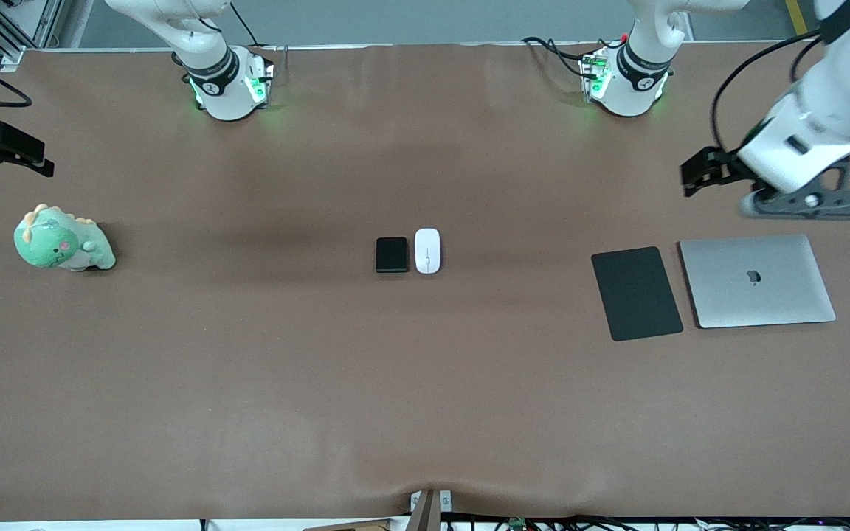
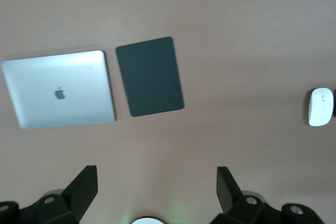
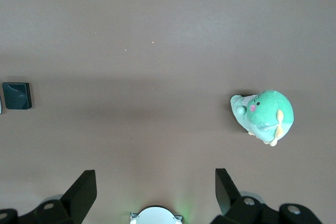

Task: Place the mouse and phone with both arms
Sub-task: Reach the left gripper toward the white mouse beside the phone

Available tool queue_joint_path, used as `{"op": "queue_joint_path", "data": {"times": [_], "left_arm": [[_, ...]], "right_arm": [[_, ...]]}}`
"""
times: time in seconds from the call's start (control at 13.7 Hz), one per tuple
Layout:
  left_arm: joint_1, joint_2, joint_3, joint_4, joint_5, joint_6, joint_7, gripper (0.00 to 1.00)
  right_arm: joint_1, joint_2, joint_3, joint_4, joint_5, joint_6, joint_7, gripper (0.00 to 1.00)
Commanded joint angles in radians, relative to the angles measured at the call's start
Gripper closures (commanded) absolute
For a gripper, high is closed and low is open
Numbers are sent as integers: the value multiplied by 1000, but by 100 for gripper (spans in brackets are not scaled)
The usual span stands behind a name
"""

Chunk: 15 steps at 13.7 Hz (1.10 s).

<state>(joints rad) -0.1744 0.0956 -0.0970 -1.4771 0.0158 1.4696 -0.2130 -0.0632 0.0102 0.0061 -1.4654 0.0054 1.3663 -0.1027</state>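
Note:
The white oval mouse point(image 1: 427, 251) and the small black phone point(image 1: 392, 254) lie side by side at the middle of the table, the phone toward the right arm's end. The mouse also shows in the left wrist view point(image 2: 321, 106), and the phone shows in the right wrist view point(image 3: 17, 95). My left gripper point(image 1: 693, 177) is open and empty, up in the air near the laptop; its fingers point(image 2: 84, 184) stand wide apart. My right gripper point(image 1: 35, 161) is open and empty, up at the right arm's end of the table; its fingers point(image 3: 83, 186) are wide apart.
A flat black mouse pad point(image 1: 637, 293) and a closed silver laptop point(image 1: 757, 280) lie side by side toward the left arm's end; both show in the left wrist view, the pad point(image 2: 149, 76) and the laptop point(image 2: 60, 95). A green plush dinosaur point(image 1: 63, 240) sits toward the right arm's end.

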Motion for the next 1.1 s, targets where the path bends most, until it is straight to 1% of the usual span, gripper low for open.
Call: {"op": "queue_joint_path", "data": {"times": [0.0, 0.22, 0.37, 0.51, 0.73, 1.02], "left_arm": [[-7, 56, -71, 15, 6, 37, -110, 0], [-8, 134, -159, 15, 6, 110, -251, 0], [-23, 177, -191, 15, 6, 156, -328, 0], [-62, 210, -193, 17, 6, 204, -373, 0], [-151, 272, -190, 18, 13, 256, -511, 0], [-214, 352, -191, 18, 12, 375, -546, 0]], "right_arm": [[-14, 5, 8, 8, 5, 1, -6, 0], [-15, 5, 6, 8, 4, 1, -8, 0], [-15, 7, 6, 8, 7, -1, -8, 0], [-15, 8, 6, 8, 7, -3, -8, 0], [-14, 8, 6, 8, 8, -6, -6, 0], [-10, 10, 6, 8, 8, -7, -6, 0]]}}
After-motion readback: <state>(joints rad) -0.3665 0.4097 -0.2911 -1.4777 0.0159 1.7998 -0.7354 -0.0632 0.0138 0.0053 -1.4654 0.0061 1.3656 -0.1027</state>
